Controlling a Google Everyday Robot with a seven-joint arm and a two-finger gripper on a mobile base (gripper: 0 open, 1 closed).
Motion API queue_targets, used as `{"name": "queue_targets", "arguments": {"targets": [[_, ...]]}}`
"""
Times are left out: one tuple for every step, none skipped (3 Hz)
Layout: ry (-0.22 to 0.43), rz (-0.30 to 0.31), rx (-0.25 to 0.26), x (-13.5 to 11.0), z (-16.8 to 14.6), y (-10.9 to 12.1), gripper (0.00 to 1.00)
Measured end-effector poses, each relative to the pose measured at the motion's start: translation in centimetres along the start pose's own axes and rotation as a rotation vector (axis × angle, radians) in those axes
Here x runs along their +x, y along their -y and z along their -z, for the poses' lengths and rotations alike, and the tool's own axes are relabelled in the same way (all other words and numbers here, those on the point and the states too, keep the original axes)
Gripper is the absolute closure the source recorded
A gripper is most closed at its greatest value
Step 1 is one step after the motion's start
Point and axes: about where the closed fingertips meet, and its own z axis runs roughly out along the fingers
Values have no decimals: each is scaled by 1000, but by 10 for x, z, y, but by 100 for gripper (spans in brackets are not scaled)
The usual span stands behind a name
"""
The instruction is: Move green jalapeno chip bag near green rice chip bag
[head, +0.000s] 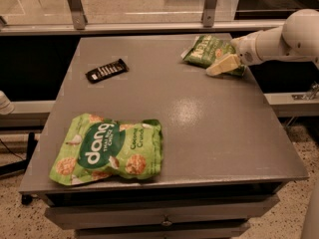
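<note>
The green jalapeno chip bag (207,50) lay by the far right corner of the surface (199,133). The tool (223,65) was at the bag's near edge; it was mostly open; whether it was starting to close, I could not tell. The green rice chip bag (107,151) lay at the near left corner, well apart.

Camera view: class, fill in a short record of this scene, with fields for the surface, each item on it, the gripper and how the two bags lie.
surface: grey table
far right: green jalapeno chip bag, lying flat
near left: green rice chip bag, flat by the front edge
far left: black flat packet
gripper: at the green jalapeno chip bag's right end, reaching in from the right
bags: far apart, at opposite corners
</note>
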Motion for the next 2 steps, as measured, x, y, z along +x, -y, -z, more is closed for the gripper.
{"name": "queue_targets", "arguments": {"targets": [[9,-22,-10,1,-3,-2,41],[9,-23,-10,0,-2,-2,65]]}}
